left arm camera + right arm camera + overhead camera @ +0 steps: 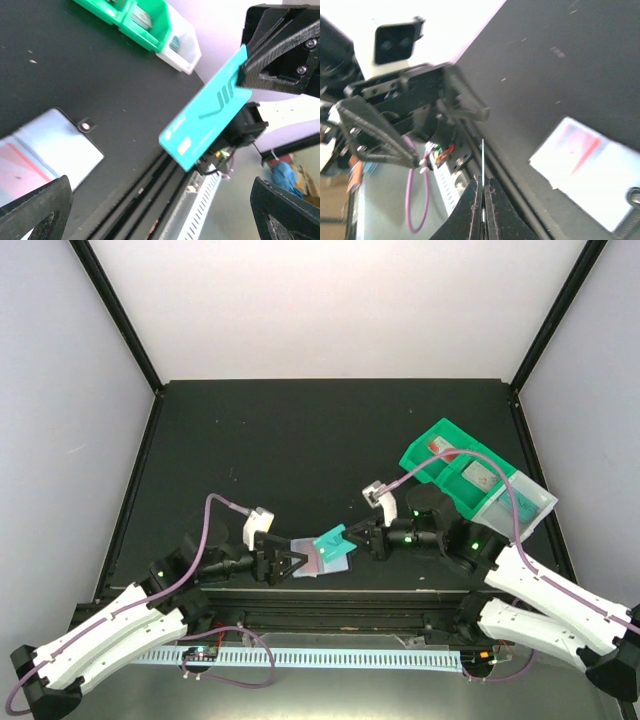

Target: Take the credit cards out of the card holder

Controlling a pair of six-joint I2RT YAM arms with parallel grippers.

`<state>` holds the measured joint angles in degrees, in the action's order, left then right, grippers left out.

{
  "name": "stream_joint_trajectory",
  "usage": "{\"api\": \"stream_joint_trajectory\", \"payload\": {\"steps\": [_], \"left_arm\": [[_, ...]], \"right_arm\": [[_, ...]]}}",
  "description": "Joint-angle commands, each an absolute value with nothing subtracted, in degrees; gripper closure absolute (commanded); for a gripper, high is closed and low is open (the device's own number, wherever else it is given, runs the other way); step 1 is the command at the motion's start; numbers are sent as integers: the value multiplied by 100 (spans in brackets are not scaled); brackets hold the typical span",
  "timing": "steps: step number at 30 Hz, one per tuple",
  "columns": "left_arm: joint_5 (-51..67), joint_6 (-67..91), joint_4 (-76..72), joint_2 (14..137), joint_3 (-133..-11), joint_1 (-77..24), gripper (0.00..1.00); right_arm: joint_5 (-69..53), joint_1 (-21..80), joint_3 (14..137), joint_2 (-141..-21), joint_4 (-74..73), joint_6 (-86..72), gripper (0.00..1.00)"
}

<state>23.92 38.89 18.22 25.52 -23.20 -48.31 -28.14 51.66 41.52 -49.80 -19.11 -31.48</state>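
The card holder (312, 562) lies open and flat near the table's front edge, pale inner side up with a pink-red patch (42, 157) (592, 167). Just right of it and above the table, my right gripper (352, 534) (483, 186) is shut on a teal credit card (330, 540) (205, 122), which the right wrist view shows edge-on (482, 157). My left gripper (299, 565) (160, 215) stands open at the holder's left side, its fingers (35, 215) wide apart and holding nothing.
A green tray (432, 445) (150, 22) with a clear end section (522, 506) sits at the back right, with a white card (440, 447) and a grey card (480, 478) in its compartments. Black rails run along the front edge (150, 190).
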Motion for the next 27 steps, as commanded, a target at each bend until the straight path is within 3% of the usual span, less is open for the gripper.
{"api": "stream_joint_trajectory", "payload": {"steps": [1,8,27], "left_arm": [[1519,3482,2423,2533,-2699,-4790,1],[1705,3287,2280,2554,-2602,-4790,1],[1904,3384,2149,2455,-2426,-4790,1]], "right_arm": [[-1774,4682,4095,-4721,-2126,-3691,99],[-1926,3023,3724,-4334,-2281,-3969,99],[-345,-514,5078,-5104,-4305,-2659,99]]}}
